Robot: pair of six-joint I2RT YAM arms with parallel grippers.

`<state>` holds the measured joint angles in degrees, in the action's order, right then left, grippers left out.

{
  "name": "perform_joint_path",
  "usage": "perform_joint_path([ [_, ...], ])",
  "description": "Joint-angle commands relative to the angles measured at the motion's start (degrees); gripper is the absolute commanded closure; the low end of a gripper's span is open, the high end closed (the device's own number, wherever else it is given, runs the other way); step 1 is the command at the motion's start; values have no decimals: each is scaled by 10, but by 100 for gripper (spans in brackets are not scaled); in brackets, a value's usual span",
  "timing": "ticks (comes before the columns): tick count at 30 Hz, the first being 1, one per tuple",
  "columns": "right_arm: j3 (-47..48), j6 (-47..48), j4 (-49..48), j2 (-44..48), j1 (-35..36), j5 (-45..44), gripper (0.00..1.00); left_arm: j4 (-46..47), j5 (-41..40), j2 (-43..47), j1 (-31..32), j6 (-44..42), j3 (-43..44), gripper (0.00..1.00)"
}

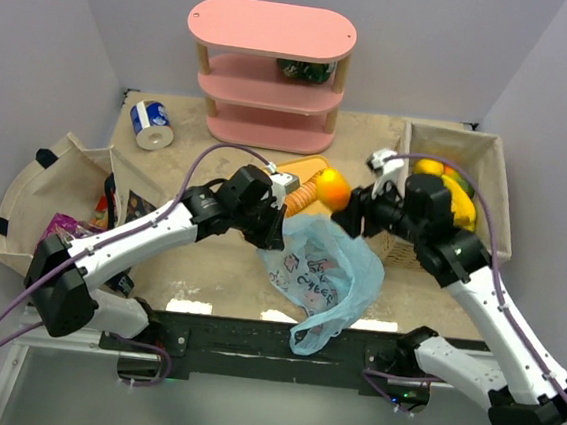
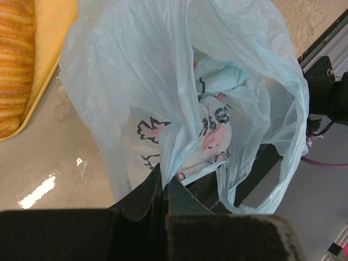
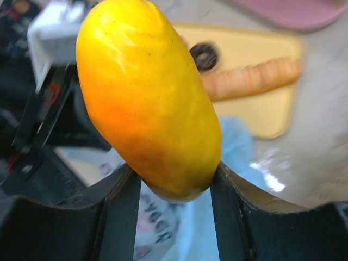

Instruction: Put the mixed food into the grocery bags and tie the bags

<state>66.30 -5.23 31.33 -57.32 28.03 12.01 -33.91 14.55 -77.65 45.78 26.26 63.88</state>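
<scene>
Fruit hovering over the bag, tying nowhere near yet

The right claw (image 3: 174, 182) is about half open and clamped on a yellow-orange mango-looking fruit (image 1: 332, 188), just above the light-blue cartoon-print grocery bag (image 1: 323, 267), which sits mid-bench and droops over the near edge. The left claw (image 2: 166, 187) is fully closed, pinching the bag's rim. Looks early to me: bananas (image 1: 462, 205) are in the wicker basket (image 1: 497, 163), and the handles are untied.

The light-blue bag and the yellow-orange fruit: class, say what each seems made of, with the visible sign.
Light-blue bag: thin plastic film, slightly glossy; translucent, crinkled, its cartoon print showing through. Yellow-orange fruit: perhaps moulded plastic, perhaps real; smooth shiny skin with bright highlights and fine specks.
</scene>
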Motion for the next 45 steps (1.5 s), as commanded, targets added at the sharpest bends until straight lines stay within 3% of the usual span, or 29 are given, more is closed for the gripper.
perform_joint_path([
  [1, -97, -125, 41, 34, 72, 61, 85, 10, 9, 17, -3, 28, -1, 100],
  [8, -123, -126, 118, 30, 134, 25, 84, 24, 19, 19, -3, 33, -1, 100],
  [12, -137, -144, 128, -41, 136, 7, 84, 18, 15, 16, -3, 28, 9, 100],
  [20, -136, -237, 149, -119, 142, -146, 78, 5, 30, 21, -3, 19, 19, 100],
  [22, -128, -250, 153, -130, 142, -170, 68, -1, 34, 24, -3, 17, 16, 100],
  [23, -125, -251, 155, -133, 142, -180, 51, -3, 35, 24, -3, 16, 15, 100],
  [25, -119, -240, 152, -134, 142, -174, 35, -5, 39, 28, -3, 13, 11, 100],
  [27, -115, -216, 150, -129, 142, -155, 12, -5, 44, 28, -3, 12, 6, 100],
  [30, -103, -178, 149, -114, 142, -133, 5, -2, 46, 27, -3, 12, 3, 100],
  [36, -21, -94, 138, -65, 142, -24, 11, -4, 42, 22, -3, 9, 3, 100],
  [40, 64, -98, 161, -92, 118, -106, 15, -6, 40, 20, -3, 7, 3, 100],
  [44, 136, -74, 180, -151, -12, -134, 13, -9, 39, 20, -3, 7, 3, 100],
  [45, 156, -70, 166, -161, -76, -132, 12, -11, 39, 21, -3, 7, 3, 100],
])
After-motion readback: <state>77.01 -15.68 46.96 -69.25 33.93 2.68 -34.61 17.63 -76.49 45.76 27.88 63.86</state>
